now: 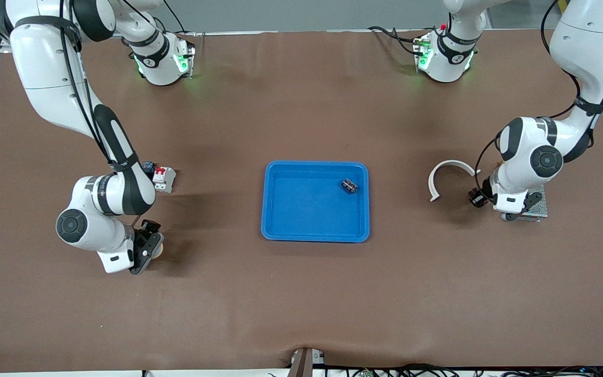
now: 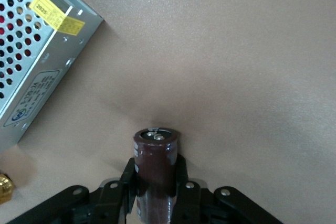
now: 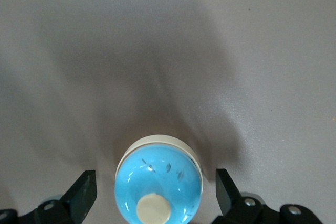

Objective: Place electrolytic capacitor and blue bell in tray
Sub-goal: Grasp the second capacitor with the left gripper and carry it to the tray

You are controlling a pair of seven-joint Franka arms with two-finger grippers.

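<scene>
The electrolytic capacitor, a dark brown cylinder with a metal top, stands on the brown table. My left gripper is shut on its sides, low by the table at the left arm's end. The blue bell, a glossy blue dome on a white base with a cream knob, sits between the fingers of my right gripper. That gripper is open, and both fingers stand clear of the bell. It hangs low at the right arm's end. The bright-blue tray lies mid-table.
A small dark part lies in the tray. A grey perforated metal box sits close beside my left gripper. A white curved strip lies between that gripper and the tray. A red-and-white breaker sits beside the right arm.
</scene>
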